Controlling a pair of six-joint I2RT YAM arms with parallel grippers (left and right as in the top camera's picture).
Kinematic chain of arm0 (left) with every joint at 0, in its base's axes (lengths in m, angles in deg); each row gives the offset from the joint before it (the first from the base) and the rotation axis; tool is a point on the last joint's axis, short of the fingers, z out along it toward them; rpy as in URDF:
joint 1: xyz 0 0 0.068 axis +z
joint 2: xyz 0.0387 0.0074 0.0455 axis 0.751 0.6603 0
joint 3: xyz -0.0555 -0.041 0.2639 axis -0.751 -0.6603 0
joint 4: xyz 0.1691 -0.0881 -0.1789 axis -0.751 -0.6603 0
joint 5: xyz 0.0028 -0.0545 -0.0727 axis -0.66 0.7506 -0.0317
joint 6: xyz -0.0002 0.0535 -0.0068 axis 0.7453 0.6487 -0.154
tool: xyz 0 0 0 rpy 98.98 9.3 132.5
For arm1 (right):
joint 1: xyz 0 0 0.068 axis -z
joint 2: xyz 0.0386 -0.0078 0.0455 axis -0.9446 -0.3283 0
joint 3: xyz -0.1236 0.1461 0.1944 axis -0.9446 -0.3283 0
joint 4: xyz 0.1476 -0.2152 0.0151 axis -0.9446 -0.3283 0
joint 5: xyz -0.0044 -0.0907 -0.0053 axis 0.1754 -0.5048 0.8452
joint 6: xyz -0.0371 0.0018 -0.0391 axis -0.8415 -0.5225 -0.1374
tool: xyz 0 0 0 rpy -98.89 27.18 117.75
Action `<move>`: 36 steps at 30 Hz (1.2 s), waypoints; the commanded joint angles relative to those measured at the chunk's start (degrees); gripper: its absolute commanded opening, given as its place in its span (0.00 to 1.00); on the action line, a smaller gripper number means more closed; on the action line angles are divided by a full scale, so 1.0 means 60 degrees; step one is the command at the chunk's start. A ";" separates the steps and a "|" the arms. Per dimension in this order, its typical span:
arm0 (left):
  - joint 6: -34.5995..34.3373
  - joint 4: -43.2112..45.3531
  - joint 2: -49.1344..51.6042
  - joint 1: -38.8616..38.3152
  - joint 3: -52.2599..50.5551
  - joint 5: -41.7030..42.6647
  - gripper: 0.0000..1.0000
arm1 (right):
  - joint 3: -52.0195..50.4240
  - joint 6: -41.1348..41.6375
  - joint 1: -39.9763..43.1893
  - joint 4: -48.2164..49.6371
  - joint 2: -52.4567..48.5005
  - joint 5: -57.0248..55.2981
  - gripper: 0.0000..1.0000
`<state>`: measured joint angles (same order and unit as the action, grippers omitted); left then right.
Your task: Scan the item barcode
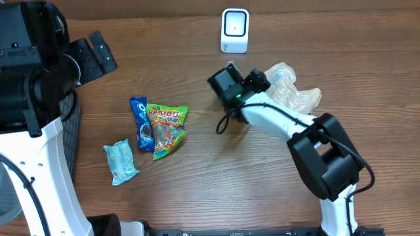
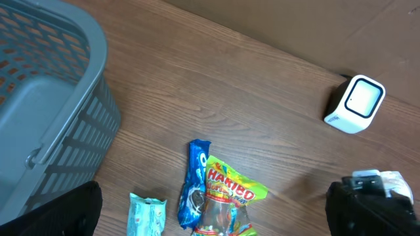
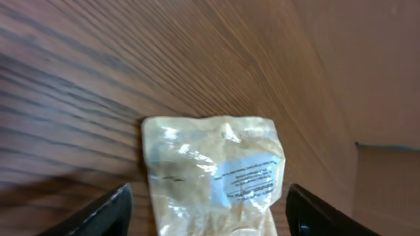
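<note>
Two hands: both stand open and neither has hold of anything.
Right hand (image 3: 210, 191): its fingers are spread wide, one to each side of the clear crinkled packet (image 1: 296, 96) and not touching it. It looks lined up for a pick.
Item: that packet, probably the one to scan, lies flat on the bench (image 1: 197, 190), right of centre and just beside the right hand. It is well apart from the scanner.
Scanner (image 1: 235, 31): the small white unit stands upright at the far edge with its window facing up, so a lifted item can be shown to it.
Left hand (image 1: 95, 56): raised at the far left with its fingers wide, seemingly parked out of the way.
Waiting goods: an Oreo pack (image 1: 140, 122) and a Haribo bag (image 1: 165, 126) lie touching, left of centre. A pale blue packet (image 1: 120, 162) lies near them.
Basket (image 2: 59, 98): grey and slatted, at the left edge. It is possibly for finished items.
Hard to make out: no barcode shows on the packet and its label print is too small to read. The arm covers part of it from overhead. Both wrist views cut off the fingers at the frame edge.
</note>
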<state>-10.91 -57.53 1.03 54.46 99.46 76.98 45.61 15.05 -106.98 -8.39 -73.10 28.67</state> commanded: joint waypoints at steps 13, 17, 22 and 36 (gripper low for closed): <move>-0.0135 0.0007 -0.0084 0.0033 0.0022 -0.0120 1.00 | -0.0011 0.0423 0.2106 -0.1931 -0.0044 0.3727 0.87; -0.0131 0.0007 -0.0084 0.0033 0.0022 -0.0120 1.00 | -0.0477 0.0423 0.2696 -0.1807 -0.0080 0.4411 0.87; -0.0131 0.0007 -0.0084 0.0033 0.0022 -0.0120 1.00 | -0.1202 0.0426 0.2976 -0.1228 -0.0186 0.4943 0.73; -0.0131 0.0007 -0.0084 0.0033 0.0022 -0.0120 1.00 | -0.1741 0.1395 0.2976 -0.1501 -0.0499 0.6116 0.28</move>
<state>-10.91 -57.53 1.03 54.46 99.46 76.98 39.67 19.58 -88.92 -14.53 -70.48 55.44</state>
